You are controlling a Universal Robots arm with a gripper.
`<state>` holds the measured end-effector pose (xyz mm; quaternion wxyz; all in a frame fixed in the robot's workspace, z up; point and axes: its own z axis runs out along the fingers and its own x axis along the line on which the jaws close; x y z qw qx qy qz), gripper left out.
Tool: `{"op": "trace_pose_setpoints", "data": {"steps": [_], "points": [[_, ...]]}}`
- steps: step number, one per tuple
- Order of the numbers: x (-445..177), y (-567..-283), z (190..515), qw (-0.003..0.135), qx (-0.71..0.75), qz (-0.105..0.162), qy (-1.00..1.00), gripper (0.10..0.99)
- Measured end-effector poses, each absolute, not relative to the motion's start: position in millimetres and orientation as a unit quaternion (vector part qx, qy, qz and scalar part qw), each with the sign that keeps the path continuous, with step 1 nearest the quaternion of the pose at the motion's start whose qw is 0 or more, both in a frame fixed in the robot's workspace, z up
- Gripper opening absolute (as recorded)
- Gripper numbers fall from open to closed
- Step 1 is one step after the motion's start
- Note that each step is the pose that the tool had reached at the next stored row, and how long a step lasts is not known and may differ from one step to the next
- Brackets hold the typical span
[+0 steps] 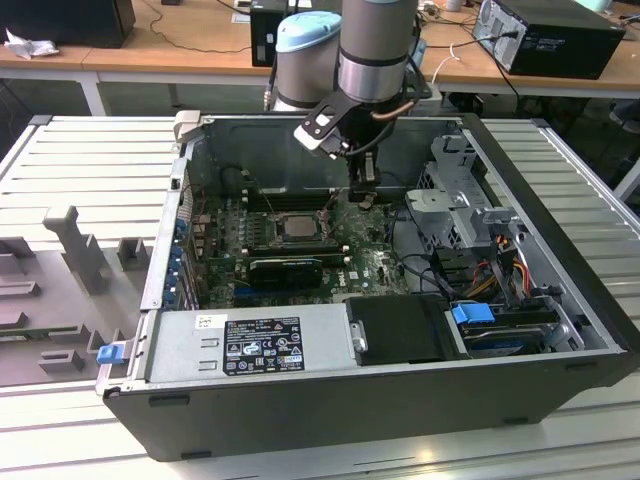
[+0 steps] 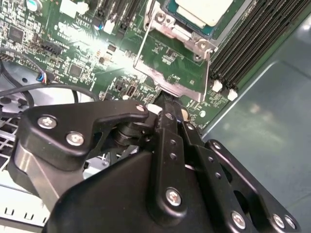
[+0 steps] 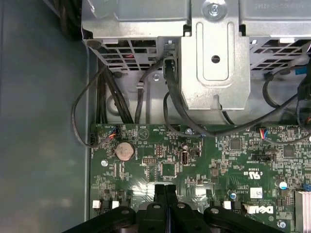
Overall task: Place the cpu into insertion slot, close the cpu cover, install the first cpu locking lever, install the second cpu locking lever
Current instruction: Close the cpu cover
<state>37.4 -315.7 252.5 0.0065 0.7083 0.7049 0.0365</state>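
The cpu (image 1: 297, 226) lies flat in the insertion slot (image 1: 283, 238) on the green board; in the second wrist view its pale metal top (image 2: 205, 9) sits inside the slot's silvery rim (image 2: 163, 20). The cpu cover (image 2: 170, 63), a thin metal frame with a square cut-out, is swung open away from the slot. My gripper (image 1: 362, 193) hangs at the exterior view's right of the slot. Its black fingers (image 3: 160, 191) are pressed together, shut, and the gripper's tip (image 2: 163, 102) is at the cover's free edge. Whether it touches the cover I cannot tell.
Long black memory slots (image 2: 248, 39) run beside the socket. A black graphics card (image 1: 285, 268) lies nearer the front, then the power supply (image 1: 250, 345). A metal drive cage (image 3: 214, 63) with black cables (image 3: 175, 107) stands close to the gripper. The case walls (image 1: 330, 135) enclose everything.
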Motion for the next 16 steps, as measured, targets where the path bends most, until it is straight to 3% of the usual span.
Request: {"op": "trace_pose_setpoints", "data": {"steps": [16], "points": [[24.0, -315.7, 252.4, 0.006, 0.708, 0.037, 0.705, 0.106]]}}
